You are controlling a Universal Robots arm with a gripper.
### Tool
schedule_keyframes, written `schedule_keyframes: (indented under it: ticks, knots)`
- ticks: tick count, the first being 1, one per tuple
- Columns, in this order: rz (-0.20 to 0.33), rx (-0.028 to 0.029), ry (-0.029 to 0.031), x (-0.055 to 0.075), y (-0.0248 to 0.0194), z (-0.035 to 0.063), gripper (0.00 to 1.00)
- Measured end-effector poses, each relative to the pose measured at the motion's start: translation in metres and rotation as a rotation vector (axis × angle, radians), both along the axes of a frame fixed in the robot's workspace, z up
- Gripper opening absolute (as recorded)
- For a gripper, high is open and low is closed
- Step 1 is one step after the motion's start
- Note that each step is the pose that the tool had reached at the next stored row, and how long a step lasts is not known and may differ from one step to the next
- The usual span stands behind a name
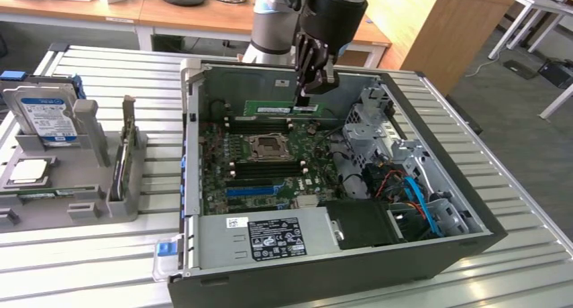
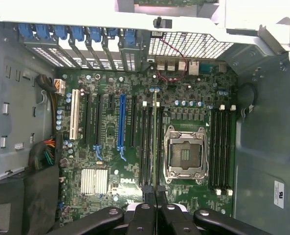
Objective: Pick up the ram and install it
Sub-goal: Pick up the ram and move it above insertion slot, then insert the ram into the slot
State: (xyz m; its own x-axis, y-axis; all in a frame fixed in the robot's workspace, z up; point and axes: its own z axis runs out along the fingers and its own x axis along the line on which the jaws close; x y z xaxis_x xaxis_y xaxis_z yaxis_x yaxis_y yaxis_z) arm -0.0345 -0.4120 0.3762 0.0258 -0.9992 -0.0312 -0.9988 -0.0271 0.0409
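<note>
While the claw [image 1: 307, 101] is hanging inside the open computer case [image 1: 192, 120], its fingers are closing tightly on the ram [image 1: 268, 109], pinching one end of the thin green stick so that the rest is reaching out towards the exterior view's left. In the wrist view the claw [image 2: 155, 197] is showing the ram [image 2: 155, 142] edge-on, lining up along the dark memory slots just beside the CPU socket [image 2: 185, 152]; whether its lower edge is touching a slot I cannot tell. The case is lying on its side on the slatted counter [image 1: 90, 254] and is holding the motherboard [image 1: 313, 154], a power supply [image 1: 268, 237] with a black label, a black box beside it, a metal drive cage and blue cables [image 1: 417, 197]. Well apart, at the exterior view's left, a grey holder [image 1: 80, 180] is carrying a hard drive [image 1: 49, 117] standing upright and a card standing on edge
</note>
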Motion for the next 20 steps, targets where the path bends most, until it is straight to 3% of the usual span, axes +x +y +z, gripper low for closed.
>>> schedule_keyframes:
  ticks: [15,20]
  knots:
    - [0.0,0.0,0.0,0.0,0.0,-0.0001,0.12]
    - [0.0,0.0,0.0,0.0,0.0,-0.0078,0.12]
